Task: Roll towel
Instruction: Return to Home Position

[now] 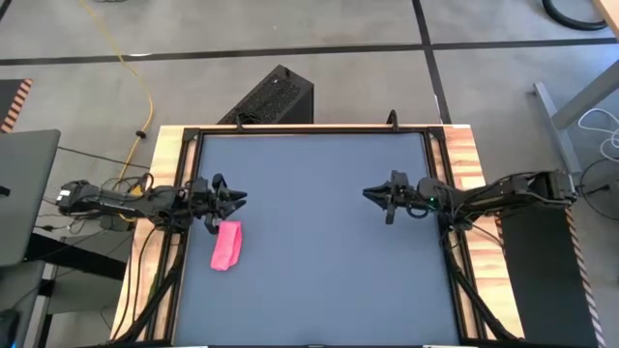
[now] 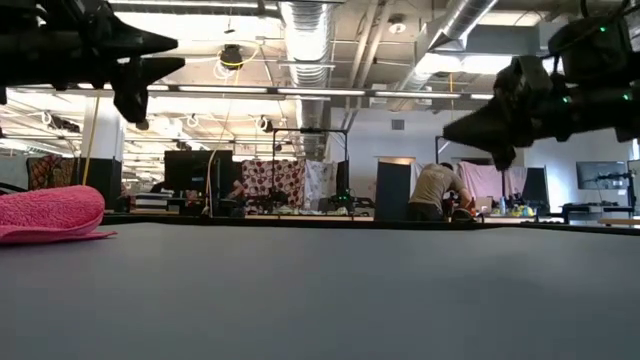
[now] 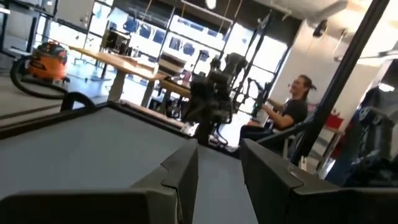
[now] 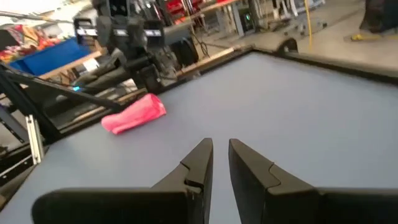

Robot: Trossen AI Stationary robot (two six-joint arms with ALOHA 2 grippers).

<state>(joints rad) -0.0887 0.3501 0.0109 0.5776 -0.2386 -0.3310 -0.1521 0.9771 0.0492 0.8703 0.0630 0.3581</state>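
A dark bench [image 1: 319,261] stands on grey floor [image 1: 290,24]. Behind it lie a black vented box [image 1: 274,97] and a yellow cable [image 1: 145,87]. Beyond are an orange vacuum [image 3: 48,59], a seated person [image 3: 289,115] and patterned cloths [image 2: 272,182].

In the low view, the rolled towel [image 2: 50,213] is cut off by the picture's left edge.

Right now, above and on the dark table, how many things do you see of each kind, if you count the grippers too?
Rolled pinkish-red towel, lying near the table's left edge: 1
Robot grippers, both raised off the table: 2, the left gripper and the right gripper
Total: 3
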